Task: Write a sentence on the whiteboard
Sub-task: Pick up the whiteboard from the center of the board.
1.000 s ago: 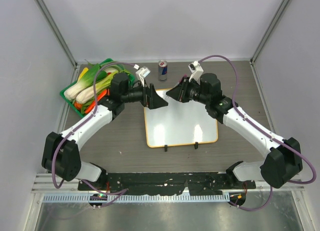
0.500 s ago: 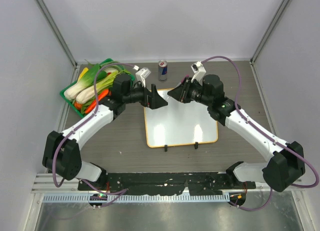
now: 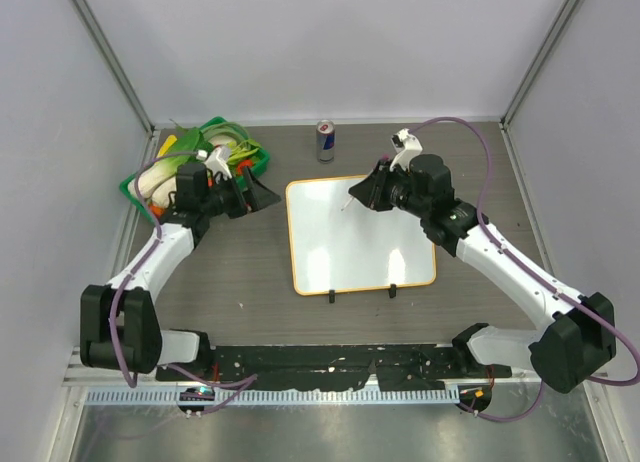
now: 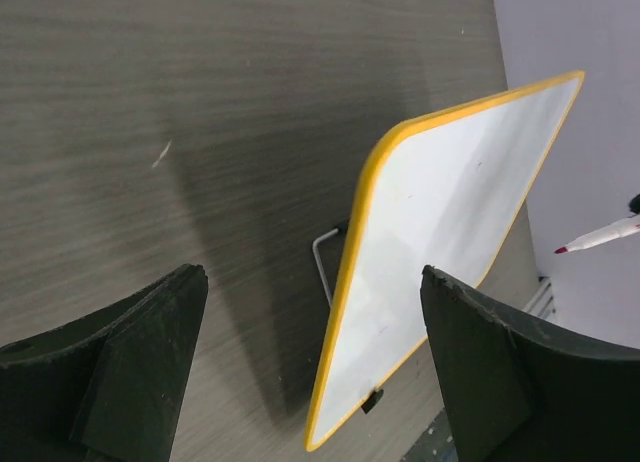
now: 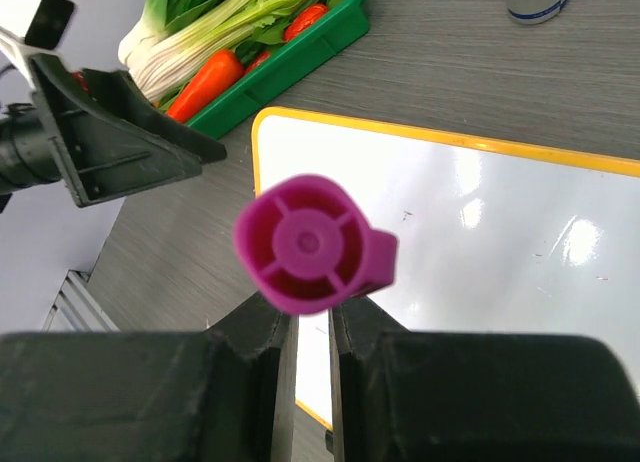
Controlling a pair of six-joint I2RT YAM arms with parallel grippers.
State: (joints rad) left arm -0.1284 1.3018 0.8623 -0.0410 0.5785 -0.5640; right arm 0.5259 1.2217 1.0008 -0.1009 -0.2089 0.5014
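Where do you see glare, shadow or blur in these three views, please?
Right wrist: bright glare patches on the whiteboard; the marker looks sharp. Left wrist: the whiteboard casts a dark shadow on the table. Top external: even light, no strong glare.

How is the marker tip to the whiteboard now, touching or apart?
Apart. In the left wrist view, the red tip of the marker hangs clear of the edge of the whiteboard, with bare wall showing between them.
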